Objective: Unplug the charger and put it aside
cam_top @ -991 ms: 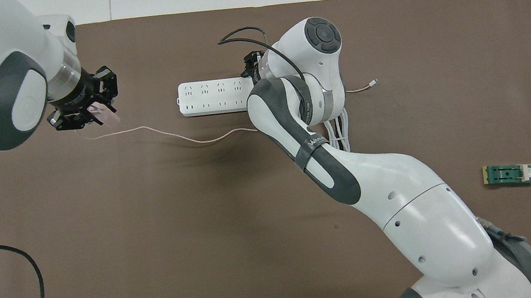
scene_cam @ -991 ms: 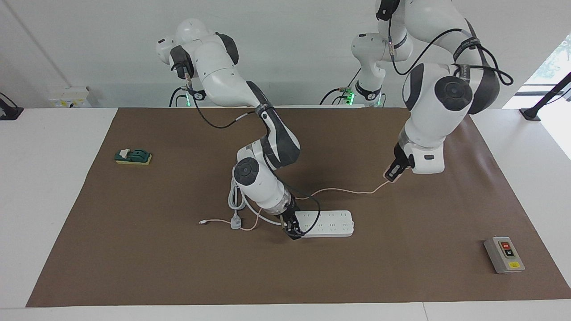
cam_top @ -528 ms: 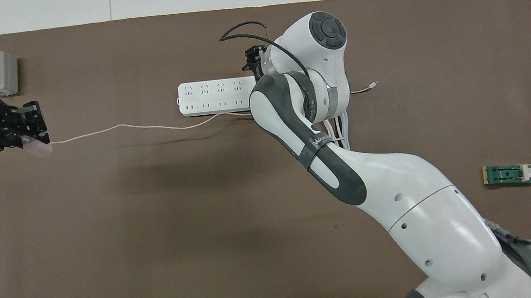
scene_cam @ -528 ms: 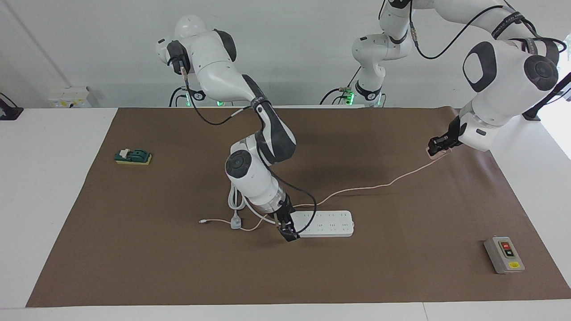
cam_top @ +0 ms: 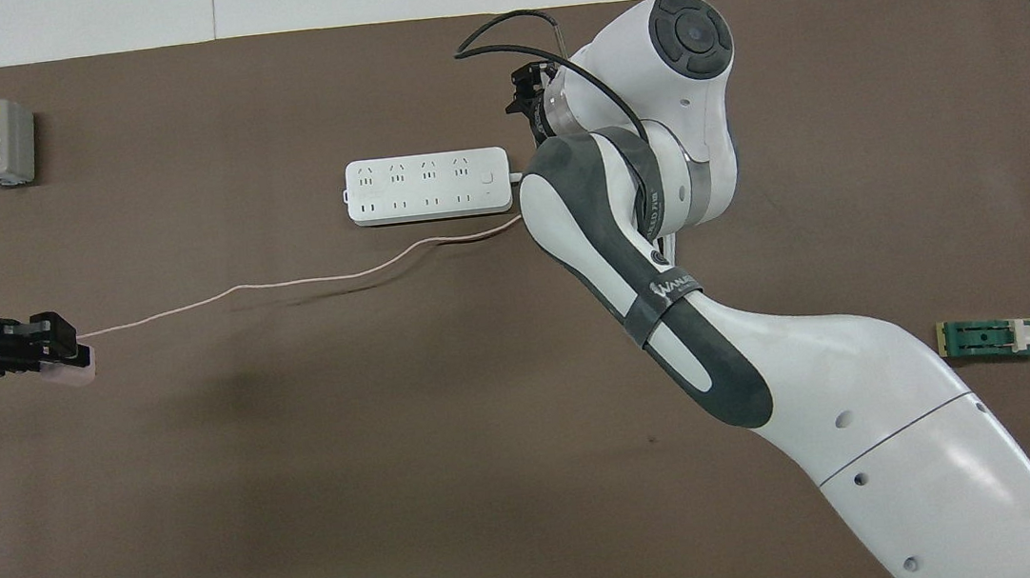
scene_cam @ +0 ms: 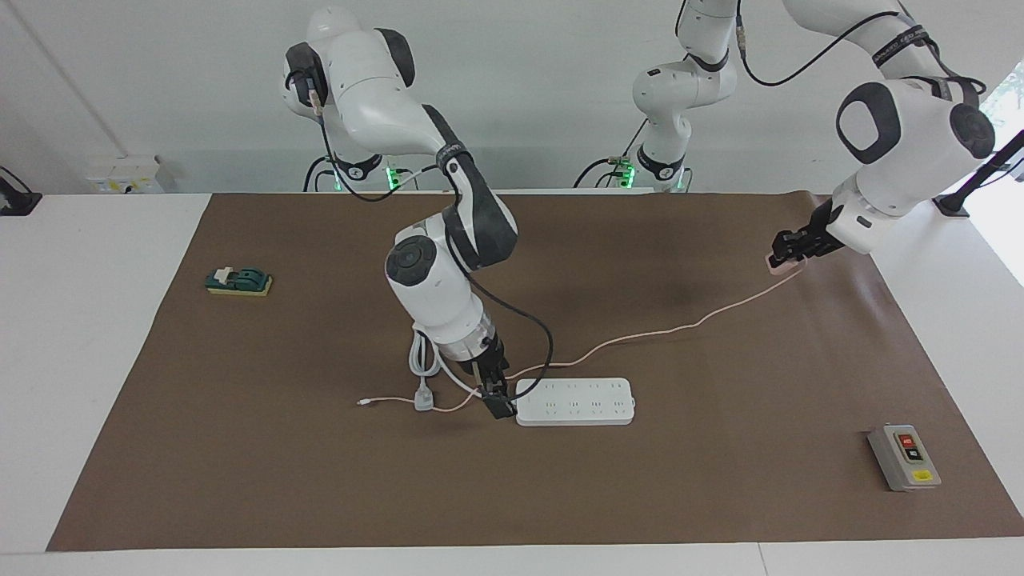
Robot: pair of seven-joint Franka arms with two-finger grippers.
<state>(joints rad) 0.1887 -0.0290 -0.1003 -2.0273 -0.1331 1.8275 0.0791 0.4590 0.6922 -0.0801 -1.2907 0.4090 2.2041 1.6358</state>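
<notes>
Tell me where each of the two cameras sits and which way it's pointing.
Facing view: high across the table, looking at the robots; both arms and bases show, the left claw holding the charger.
Overhead view: high above the robots' end, looking steeply down and forward; the right arm fills it, the left claw is at the edge.
Shared: the power strip, the switch box, the green block.

The cable [scene_cam: 640, 336] lies stretched across the middle of the surface [scene_cam: 320, 480]. The strip [scene_cam: 576, 401] and switch box [scene_cam: 904, 458] stand well apart, with open mat between.

White arms, dark grey joints, black cables, black grippers
</notes>
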